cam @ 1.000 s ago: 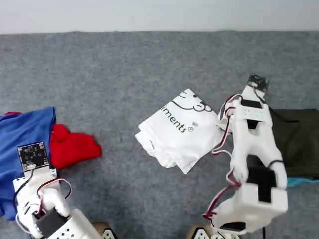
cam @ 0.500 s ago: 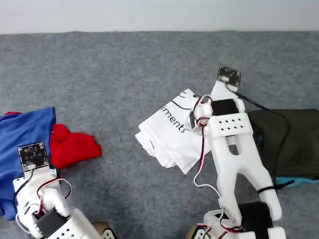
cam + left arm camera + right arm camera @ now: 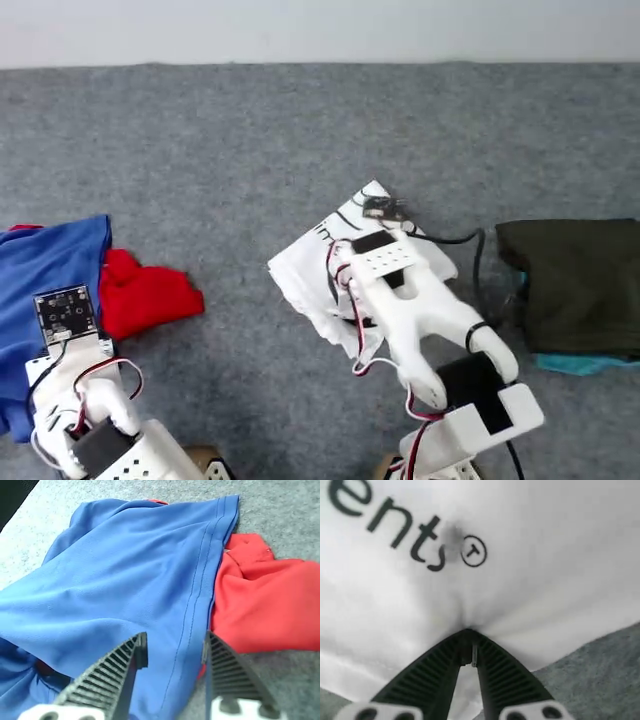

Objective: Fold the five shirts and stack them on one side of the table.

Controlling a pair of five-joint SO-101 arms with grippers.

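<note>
White shirt (image 3: 300, 268): it sits mid-worktop, a little right of centre, folded into a rough square turned cornerwise. Layered edges show along its near-left side, and there is black lettering on the top face. In the right wrist view the cloth (image 3: 480, 545) puckers into a small ridge at the tips of your right pincer (image 3: 468, 647). The fingers are pressed together with nothing caught between them.

Your right arm (image 3: 420, 310) lies across the shirt from the near side and hides its middle and right part from above.

Dark olive shirt (image 3: 580, 280): folded flat at the right edge of the worktop, on top of a teal one (image 3: 575, 363) that peeks out along the near edge. Both are apart from the white shirt.

Far left: the blue shirt (image 3: 55, 260) lies loose and unfolded, its hemmed edge overlapping the crumpled red shirt (image 3: 150, 295) just to its right. Your left pincer (image 3: 173, 647) hangs over the blue cloth (image 3: 115, 575) beside the hem with its fingers spread, gripping nothing. The red shirt (image 3: 265, 605) lies just beyond that hem.

Grey, carpet-like worktop (image 3: 250, 140); pale wall along the far edge.
</note>
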